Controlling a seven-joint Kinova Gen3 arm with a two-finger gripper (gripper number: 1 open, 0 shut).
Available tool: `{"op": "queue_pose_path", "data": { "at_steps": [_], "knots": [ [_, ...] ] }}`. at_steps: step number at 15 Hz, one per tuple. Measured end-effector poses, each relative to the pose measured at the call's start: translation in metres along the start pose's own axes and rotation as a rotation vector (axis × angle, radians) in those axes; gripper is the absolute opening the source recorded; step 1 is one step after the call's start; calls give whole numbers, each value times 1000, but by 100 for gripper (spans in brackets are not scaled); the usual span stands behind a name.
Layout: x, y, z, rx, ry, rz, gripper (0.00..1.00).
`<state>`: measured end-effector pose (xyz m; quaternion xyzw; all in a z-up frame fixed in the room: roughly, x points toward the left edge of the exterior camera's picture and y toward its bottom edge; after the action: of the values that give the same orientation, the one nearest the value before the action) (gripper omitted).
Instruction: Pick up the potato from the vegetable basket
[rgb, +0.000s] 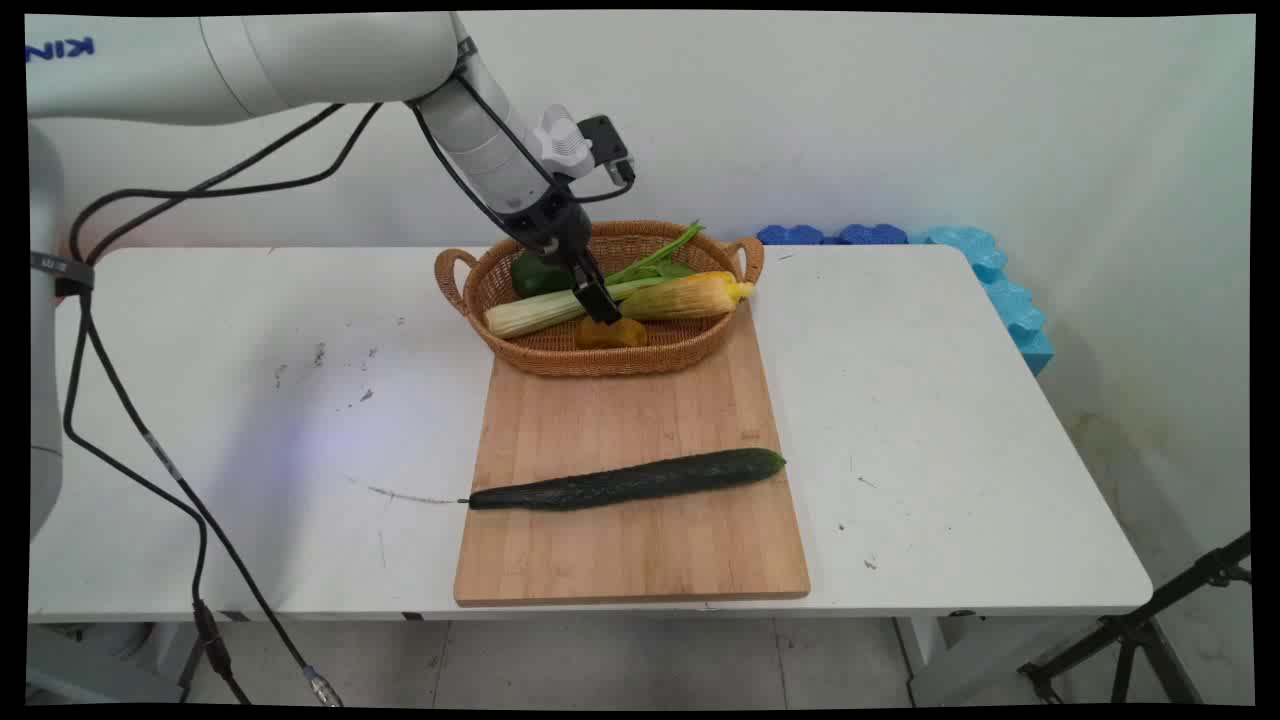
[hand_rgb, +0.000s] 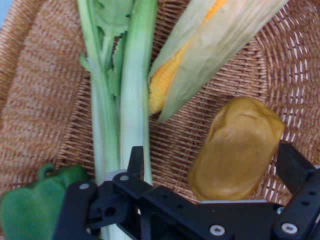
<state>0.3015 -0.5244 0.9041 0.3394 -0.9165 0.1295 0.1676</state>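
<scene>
Potato (hand_rgb: 236, 150) between open pincer (hand_rgb: 212, 165) fingers

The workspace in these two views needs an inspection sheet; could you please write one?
Surface: white table, scuffed at left; wooden cutting board on it.
Things: wicker basket on the board's far end holds celery, corn, green pepper and a yellow-brown potato; cucumber lies across the board.
Clutter: nothing seen.
Gripper: gripper open inside the basket, fingers on either side of the potato.
Cables: black cables hang from the arm over the table's left part and past its front edge.
Surroundings: white wall; blue foam behind the table; tripod leg at lower right.
</scene>
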Motion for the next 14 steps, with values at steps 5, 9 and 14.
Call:
{"op": "queue_pose_path", "data": {
  "at_steps": [5,9,14],
  "knots": [
    [0,2,12,-29,-19,23,100],
    [1,2,25,-49,-29,57,100],
    [3,-1,34,-55,-31,85,0]
  ]
}}
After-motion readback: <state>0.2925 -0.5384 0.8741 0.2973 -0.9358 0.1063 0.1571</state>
